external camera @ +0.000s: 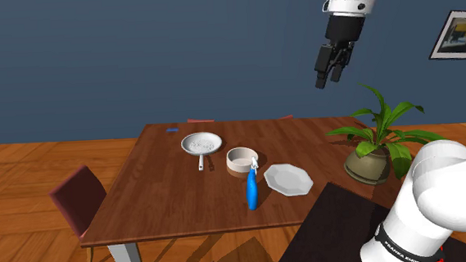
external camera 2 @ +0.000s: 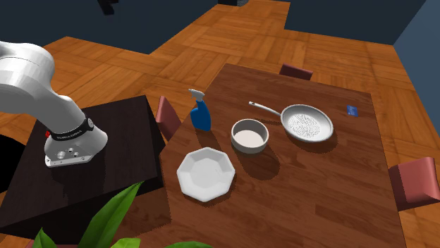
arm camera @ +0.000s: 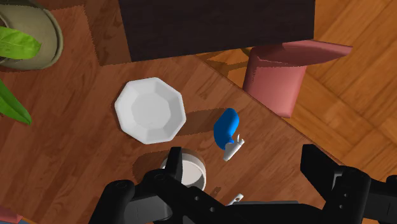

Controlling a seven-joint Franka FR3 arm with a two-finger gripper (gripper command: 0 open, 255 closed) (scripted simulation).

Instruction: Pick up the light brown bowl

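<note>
Blue wall, parquet floor, wooden table, maroon chairs

All views share the table: shoulder low, second exterior high by the plant, wrist overhead.

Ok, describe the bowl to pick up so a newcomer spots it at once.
Find the brown wooden table. Near its middle the bowl sits between the grey frying pan and the white octagonal plate, beside the blue spray bottle. It is the only deep, straight-walled dish, tan outside and pale inside.
</note>
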